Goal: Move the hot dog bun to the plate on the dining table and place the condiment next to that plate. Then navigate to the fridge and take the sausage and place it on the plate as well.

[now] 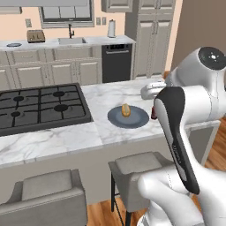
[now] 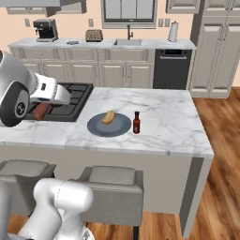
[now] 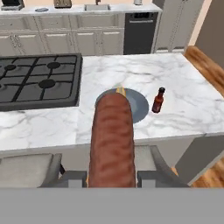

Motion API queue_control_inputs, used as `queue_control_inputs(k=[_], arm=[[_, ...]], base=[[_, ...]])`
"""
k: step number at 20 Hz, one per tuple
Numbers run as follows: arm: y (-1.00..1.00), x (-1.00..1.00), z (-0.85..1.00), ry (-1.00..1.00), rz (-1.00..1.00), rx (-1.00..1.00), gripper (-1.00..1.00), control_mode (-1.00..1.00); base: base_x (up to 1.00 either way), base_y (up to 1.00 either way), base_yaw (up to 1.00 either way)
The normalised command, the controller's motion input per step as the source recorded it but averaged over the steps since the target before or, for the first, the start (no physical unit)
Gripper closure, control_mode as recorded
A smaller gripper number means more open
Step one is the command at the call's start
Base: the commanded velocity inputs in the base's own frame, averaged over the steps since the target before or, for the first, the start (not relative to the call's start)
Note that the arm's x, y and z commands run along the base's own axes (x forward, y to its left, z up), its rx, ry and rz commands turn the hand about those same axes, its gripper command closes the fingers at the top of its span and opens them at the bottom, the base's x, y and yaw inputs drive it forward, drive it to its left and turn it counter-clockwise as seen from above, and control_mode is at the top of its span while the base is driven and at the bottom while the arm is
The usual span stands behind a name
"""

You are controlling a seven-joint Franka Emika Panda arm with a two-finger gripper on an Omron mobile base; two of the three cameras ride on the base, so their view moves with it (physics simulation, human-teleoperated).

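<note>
Two grey upholstered stools [image 1: 48,194] stand below the white grey-veined marble dining table [image 1: 57,139] in the left base view; on its top a small golden-tan hot dog bun [image 1: 126,110] lies on the round slate-blue plate [image 1: 137,120], beside the black cast-iron gas cooktop [image 1: 39,106]. From the right base view, a slim dark-red condiment bottle [image 2: 136,123] stands upright just beside the plate's rim. Along the hand view, the gripper [image 3: 111,177] is clenched around a ribbed reddish-brown sausage [image 3: 111,140], a rounded cylinder pointing toward the plate, held off the table's near edge above the stools.
</note>
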Motion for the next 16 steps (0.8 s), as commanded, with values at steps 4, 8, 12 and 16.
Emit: queue_control_inputs(k=[4,8,12,16], arm=[[-0.16,0.32,-0.7,0.0,0.0,0.15,1.0,-1.0],[-0.16,0.18,-0.55,0.08,0.0,0.04,1.0,-1.0],[-0.12,0.35,-0.25,0.14,-0.09,0.0,1.0,-1.0],[-0.12,0.58,-0.06,0.16,-0.22,0.05,1.0,-1.0]], base=[[0.0,0.0,0.0],[0.0,0.0,0.0],[0.0,0.0,0.0],[0.0,0.0,0.0]])
